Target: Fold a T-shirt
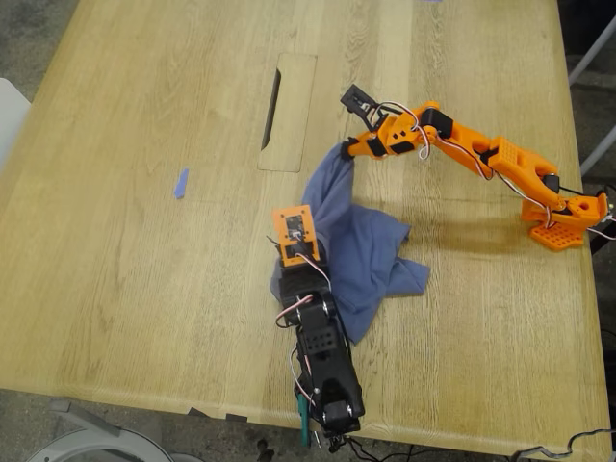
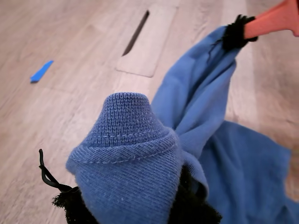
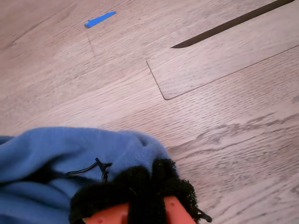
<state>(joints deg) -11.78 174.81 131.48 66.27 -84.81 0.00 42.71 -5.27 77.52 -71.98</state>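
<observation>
Blue tape strip (image 1: 181,183) sits on the desk (image 1: 115,241) at exterior view's left. First tool (image 1: 296,252) is clamped on bunched T-shirt (image 1: 361,255) mid-desk; second tool (image 1: 348,149) pinches another edge. Pull apart evenly to flatten.

Even, soft light covers the wooden table (image 1: 144,241) with no glare. The T-shirt (image 1: 361,250) casts only a faint shadow toward the table's edge at the exterior view's right. The exterior view is sharp. In the first wrist view the near ribbed cloth is crisp while the far table blurs, perhaps from shallow focus.
</observation>
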